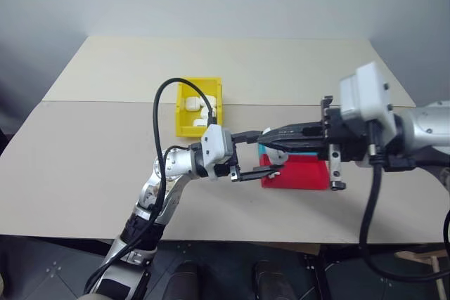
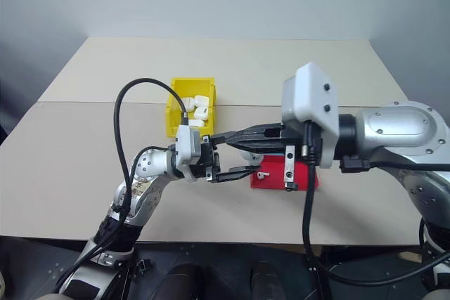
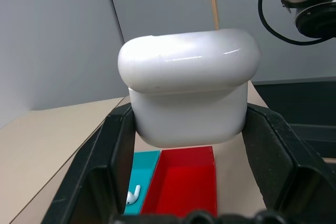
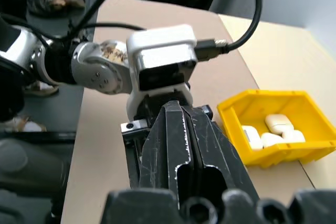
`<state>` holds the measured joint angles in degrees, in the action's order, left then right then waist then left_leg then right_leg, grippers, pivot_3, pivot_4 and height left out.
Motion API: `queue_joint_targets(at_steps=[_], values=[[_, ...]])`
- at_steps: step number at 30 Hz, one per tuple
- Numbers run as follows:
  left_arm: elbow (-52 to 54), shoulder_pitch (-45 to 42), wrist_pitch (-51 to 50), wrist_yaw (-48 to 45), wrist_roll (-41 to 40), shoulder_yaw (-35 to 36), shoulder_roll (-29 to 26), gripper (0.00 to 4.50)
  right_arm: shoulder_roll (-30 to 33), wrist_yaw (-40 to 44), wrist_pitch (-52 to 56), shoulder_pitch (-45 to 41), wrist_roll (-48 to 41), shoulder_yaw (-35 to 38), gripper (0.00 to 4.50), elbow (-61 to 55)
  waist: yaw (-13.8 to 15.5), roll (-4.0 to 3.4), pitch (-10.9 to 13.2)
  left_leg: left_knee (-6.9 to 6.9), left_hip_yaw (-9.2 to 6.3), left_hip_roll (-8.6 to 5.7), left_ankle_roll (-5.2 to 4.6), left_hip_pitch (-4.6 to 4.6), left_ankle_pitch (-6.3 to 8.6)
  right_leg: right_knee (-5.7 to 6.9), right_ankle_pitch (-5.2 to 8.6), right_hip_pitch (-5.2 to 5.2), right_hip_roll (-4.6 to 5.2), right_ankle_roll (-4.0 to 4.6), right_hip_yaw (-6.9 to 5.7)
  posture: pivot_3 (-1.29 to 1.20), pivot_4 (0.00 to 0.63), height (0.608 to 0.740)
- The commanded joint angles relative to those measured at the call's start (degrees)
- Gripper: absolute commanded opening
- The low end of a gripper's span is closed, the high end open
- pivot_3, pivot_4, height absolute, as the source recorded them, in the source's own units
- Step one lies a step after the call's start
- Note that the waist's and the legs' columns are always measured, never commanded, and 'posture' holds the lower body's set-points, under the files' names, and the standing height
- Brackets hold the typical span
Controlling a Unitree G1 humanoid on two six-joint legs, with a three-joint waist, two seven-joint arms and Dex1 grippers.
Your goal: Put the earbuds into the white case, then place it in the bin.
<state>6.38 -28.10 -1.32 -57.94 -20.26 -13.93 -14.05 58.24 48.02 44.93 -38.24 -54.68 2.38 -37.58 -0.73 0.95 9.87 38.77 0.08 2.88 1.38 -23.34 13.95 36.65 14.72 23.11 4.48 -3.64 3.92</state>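
The left gripper (image 3: 189, 219) is holding the case (image 3: 189, 85) above the tray (image 3: 184, 179), fingers clamped on its lower body. The right gripper (image 4: 184, 129) is standing beside it, fingers together. The case is probably light, rigid and slippery; grip its flat sides.

Even soft light, blurred right arm

One yellow bin (image 2: 184, 107) holds four white cases (image 4: 270, 130) (clearest from the right wrist). A fifth white case (image 3: 189, 90) is held apart from them. One red and blue tray (image 3: 184, 182) carries two visible earbuds (image 3: 133, 195).
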Motion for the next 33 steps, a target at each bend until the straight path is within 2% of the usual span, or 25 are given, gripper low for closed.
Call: queue_joint_targets(at_steps=[1, 10, 17, 29, 33], values=[[2.45, -0.27, 1.03, 0.05, -0.22, -0.02, -0.07, 2.78, 0.88, 1.58, -1.39, -0.57, 3.44, -0.26, 0.04, -1.19, 0.05, 0.0, 0.0, 0.0, 0.0, 0.0, 0.0, 0.0, 0.0, 0.0, 0.0, 0.0, 0.0, 0.0, 0.0, 0.0, 0.15, 0.74], [3.84, 1.17, 1.39, -0.29, -0.66, 0.13, -0.7, 2.78, 0.16, 3.82, -1.97, 0.76, 8.5, -1.73, 0.04, -2.07, 0.02, 0.0, 0.0, 0.01, 0.0, 0.0, 0.0, 0.02, 0.0, 0.02, 0.0, 0.0, 0.0, 0.0, 0.0, 0.0, 0.15, 0.74], [4.76, 1.66, 1.45, -0.63, -1.61, 0.72, -1.37, 2.78, 2.13, 5.65, -2.4, 4.13, 11.77, -0.76, 0.04, -1.84, 0.02, 0.0, 0.0, 0.01, 0.0, 0.0, 0.0, 0.02, 0.0, 0.01, 0.0, 0.0, 0.0, 0.0, 0.0, 0.0, 0.15, 0.74], [4.98, 1.63, 1.33, -0.88, -2.07, 1.23, -1.58, 2.78, 4.39, 7.33, -3.63, 8.33, 13.22, 1.68, 0.04, -1.36, -0.04, 0.0, 0.0, 0.01, 0.01, 0.0, 0.0, 0.04, 0.0, 0.01, 0.0, -0.01, 0.0, 0.0, 0.0, 0.0, 0.15, 0.74], [5.38, 2.25, 1.14, -0.62, -2.02, 1.65, -2.06, 2.78, 3.67, 6.88, -3.0, 7.97, 9.65, 6.2, 0.04, 0.14, 0.01, 0.0, 0.0, 0.01, 0.01, 0.0, 0.0, 0.03, 0.0, 0.01, 0.0, -0.01, 0.0, 0.0, 0.0, 0.0, 0.15, 0.74]])
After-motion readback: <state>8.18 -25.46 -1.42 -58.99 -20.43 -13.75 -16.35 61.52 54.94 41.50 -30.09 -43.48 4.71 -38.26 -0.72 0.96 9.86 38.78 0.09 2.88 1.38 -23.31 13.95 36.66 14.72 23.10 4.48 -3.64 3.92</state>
